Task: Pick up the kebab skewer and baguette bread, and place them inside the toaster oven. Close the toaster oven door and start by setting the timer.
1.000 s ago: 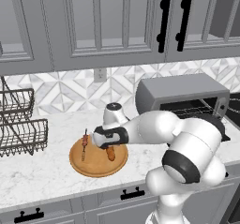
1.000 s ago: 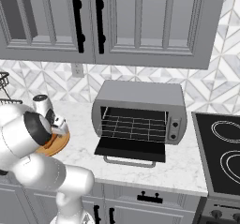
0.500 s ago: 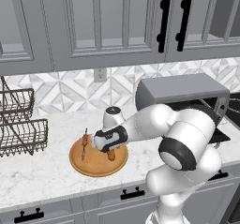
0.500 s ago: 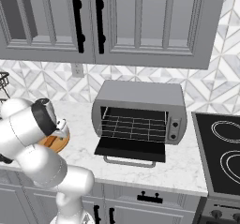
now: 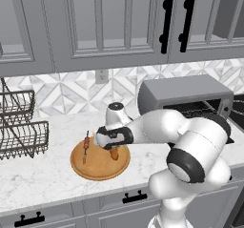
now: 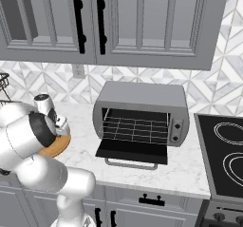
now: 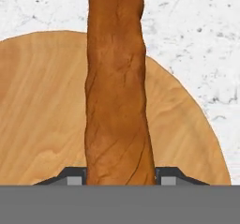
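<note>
The grey metal toaster oven (image 6: 140, 114) stands on the white marble counter (image 5: 43, 174) against the tiled wall, its dark glass door (image 6: 133, 150) folded down flat and the wire rack bare inside. Well to its left lies a round wooden board (image 5: 97, 162) carrying the thin kebab skewer (image 5: 86, 145) near its left edge, with the stubby orange-brown baguette bread (image 7: 117, 101) over its right part. The white arm's gripper (image 7: 120, 176) is slightly above the board, its fingertips (image 7: 75, 177) pressed against either side of the loaf.
</note>
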You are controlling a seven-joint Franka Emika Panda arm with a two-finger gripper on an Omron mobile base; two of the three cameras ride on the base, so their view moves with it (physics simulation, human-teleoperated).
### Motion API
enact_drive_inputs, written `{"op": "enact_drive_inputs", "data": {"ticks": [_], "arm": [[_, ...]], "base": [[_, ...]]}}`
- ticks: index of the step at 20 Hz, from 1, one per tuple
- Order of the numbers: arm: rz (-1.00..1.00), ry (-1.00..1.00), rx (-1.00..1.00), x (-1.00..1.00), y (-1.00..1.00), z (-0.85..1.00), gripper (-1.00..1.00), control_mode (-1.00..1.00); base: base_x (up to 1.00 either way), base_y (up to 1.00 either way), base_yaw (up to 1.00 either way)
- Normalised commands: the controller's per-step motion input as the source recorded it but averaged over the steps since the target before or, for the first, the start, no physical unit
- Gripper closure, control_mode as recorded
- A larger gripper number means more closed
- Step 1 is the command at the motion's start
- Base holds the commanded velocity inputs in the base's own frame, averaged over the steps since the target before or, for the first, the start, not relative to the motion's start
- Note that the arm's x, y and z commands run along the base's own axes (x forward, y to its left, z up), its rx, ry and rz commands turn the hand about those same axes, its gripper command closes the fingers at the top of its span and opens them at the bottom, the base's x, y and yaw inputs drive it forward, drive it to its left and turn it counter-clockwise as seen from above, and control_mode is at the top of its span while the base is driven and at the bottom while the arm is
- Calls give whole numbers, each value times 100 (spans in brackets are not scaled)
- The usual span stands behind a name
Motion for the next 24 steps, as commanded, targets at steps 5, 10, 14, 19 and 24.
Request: {"op": "enact_drive_inputs", "data": {"ticks": [5, 10, 14, 19, 24], "arm": [[-23, 0, 7, -62, -47, 87, 100, -100], [-34, 0, 14, -78, -73, 73, 100, -100], [-34, 2, 12, -59, -32, 88, 100, -100], [-34, 0, 7, -59, -31, 77, 100, -100], [-34, 1, 6, -54, -91, 64, 100, -100]], "base": [[0, 0, 0], [0, 0, 0], [0, 0, 0], [0, 0, 0], [0, 0, 0]]}}
